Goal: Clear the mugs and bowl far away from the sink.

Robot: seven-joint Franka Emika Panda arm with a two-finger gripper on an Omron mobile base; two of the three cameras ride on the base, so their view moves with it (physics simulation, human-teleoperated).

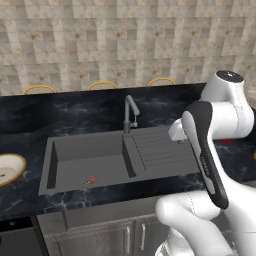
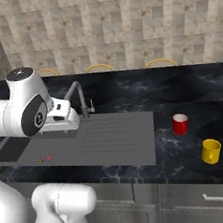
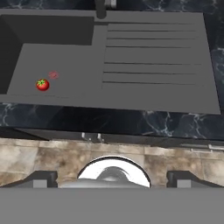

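The red mug (image 2: 180,123) and the yellow mug (image 2: 211,150) stand upright on the black marble counter, right of the sink's ribbed drainboard (image 2: 117,135). The cream bowl (image 1: 7,168) with its tan rim sits on the counter left of the sink (image 1: 87,160), cut off by the picture's edge. In the left base view only a sliver of the red mug (image 1: 226,141) peeks out behind my arm. My gripper (image 3: 113,179) hovers above the sink's front edge, open, its fingertips (image 3: 41,178) wide apart and holding nothing. It is far from both mugs and the bowl.
A small red tomato (image 3: 42,84) lies in the sink basin. The grey faucet (image 1: 130,113) rises behind the sink. Yellow chair backs (image 1: 102,85) show past the counter's far edge. Cabinet fronts (image 2: 207,200) run below the counter.
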